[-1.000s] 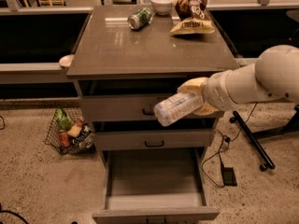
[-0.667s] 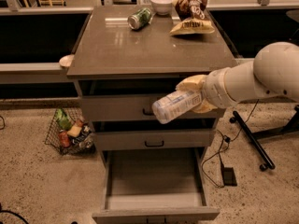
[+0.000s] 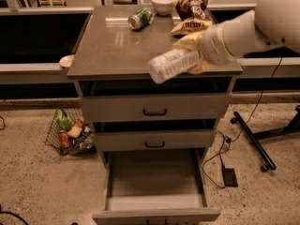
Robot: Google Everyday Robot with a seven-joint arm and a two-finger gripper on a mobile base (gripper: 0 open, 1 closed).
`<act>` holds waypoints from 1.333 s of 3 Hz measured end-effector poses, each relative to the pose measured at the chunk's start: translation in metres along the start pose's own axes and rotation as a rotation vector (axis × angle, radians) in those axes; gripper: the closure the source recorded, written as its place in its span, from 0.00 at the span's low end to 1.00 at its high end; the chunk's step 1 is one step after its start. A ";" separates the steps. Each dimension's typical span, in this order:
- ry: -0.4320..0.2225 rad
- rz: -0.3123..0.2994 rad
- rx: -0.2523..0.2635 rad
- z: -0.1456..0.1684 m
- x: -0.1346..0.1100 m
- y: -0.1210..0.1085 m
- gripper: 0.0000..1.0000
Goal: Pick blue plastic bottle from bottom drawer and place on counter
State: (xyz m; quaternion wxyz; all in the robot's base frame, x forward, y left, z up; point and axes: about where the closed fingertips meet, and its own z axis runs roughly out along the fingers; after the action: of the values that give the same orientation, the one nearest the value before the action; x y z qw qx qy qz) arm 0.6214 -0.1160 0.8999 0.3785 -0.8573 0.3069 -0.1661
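Gripping the bottle [image 3: 171, 65], the tool [image 3: 197, 55] has risen past the top drawer [image 3: 154, 108] to the edge of the counter [image 3: 117, 46], with placement near.

My arm [image 3: 269, 18] slants down from the upper right, its thick white forearm narrowing toward the wrist [image 3: 220, 41]. My gripper [image 3: 191, 55] sits at the end of it, above the front right edge of the tabletop [image 3: 112, 46]. Its yellowish fingers [image 3: 187, 41] are closed around the blue plastic bottle [image 3: 168, 65], which lies nearly level in my grasp, its free end pointing left and slightly down.
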 end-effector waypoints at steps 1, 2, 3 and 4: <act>0.008 -0.013 0.035 -0.006 0.005 -0.025 1.00; 0.006 -0.012 0.031 -0.004 0.004 -0.023 1.00; -0.030 0.004 0.045 0.008 0.009 -0.026 1.00; -0.099 0.045 0.063 0.043 0.028 -0.044 1.00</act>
State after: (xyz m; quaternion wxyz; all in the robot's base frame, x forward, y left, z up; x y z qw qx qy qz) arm 0.6825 -0.0876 0.9060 0.4237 -0.8450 0.3015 -0.1247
